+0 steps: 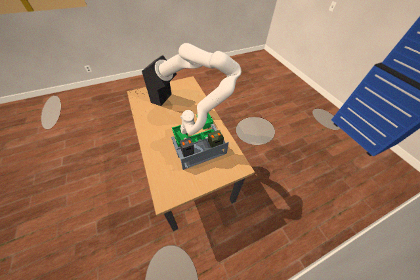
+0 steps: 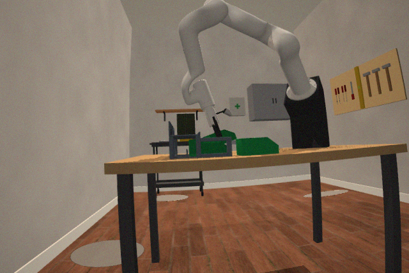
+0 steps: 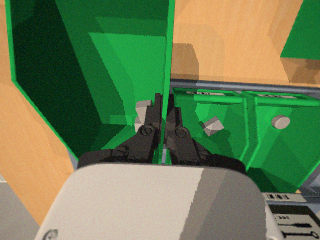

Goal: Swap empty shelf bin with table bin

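Observation:
My gripper (image 2: pixel 218 135) (image 3: pixel 163 104) is shut on the side wall of a green open bin (image 1: pixel 177 132) (image 2: pixel 226 133) (image 3: pixel 127 55). The bin hangs tilted above the end of the grey-blue shelf (image 1: pixel 203 158) (image 2: pixel 215 155) (image 3: pixel 225 84). Grey parts (image 3: pixel 143 108) show in it beside the fingers. Another green bin (image 2: pixel 257 146) (image 3: pixel 305 32) stands on the table top, outside the shelf; its inside is not clear. Two green bins with grey parts, one nearer (image 3: pixel 200 142) and one farther (image 3: pixel 290 150), sit side by side in the shelf. The held bin's underside and its place are hidden.
Two dark boxes with orange tops, one at left (image 1: pixel 187 148) and one at right (image 1: pixel 215 140), stand on the shelf behind the bins. Printed dark cards (image 3: pixel 295 222) show near my gripper's body. The wooden table (image 1: pixel 189 185) (image 2: pixel 307 156) carries the shelf and the arm's black base (image 1: pixel 157 87) (image 2: pixel 308 124).

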Robot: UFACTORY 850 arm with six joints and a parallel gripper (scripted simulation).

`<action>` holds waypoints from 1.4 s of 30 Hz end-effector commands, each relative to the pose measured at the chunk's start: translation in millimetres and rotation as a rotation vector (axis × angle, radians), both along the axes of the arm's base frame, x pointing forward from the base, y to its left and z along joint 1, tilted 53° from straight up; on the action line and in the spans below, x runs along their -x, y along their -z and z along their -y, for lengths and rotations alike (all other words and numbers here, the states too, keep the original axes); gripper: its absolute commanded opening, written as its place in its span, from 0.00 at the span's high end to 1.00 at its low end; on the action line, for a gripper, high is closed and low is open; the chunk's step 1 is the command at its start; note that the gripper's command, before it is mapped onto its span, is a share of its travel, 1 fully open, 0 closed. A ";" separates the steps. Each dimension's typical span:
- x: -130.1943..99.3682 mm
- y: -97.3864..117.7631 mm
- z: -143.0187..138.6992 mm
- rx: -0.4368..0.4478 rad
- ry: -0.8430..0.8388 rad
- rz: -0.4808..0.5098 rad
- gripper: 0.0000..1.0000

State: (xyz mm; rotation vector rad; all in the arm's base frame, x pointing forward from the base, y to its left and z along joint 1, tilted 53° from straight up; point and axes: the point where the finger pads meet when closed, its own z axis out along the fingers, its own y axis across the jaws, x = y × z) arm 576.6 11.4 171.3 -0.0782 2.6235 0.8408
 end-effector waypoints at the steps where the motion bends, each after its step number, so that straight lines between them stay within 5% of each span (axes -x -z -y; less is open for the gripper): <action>1: -0.5 -0.2 0.2 0.000 0.001 0.001 1.00; 42: -12.6 11.5 -10.1 0.000 0.001 0.001 1.00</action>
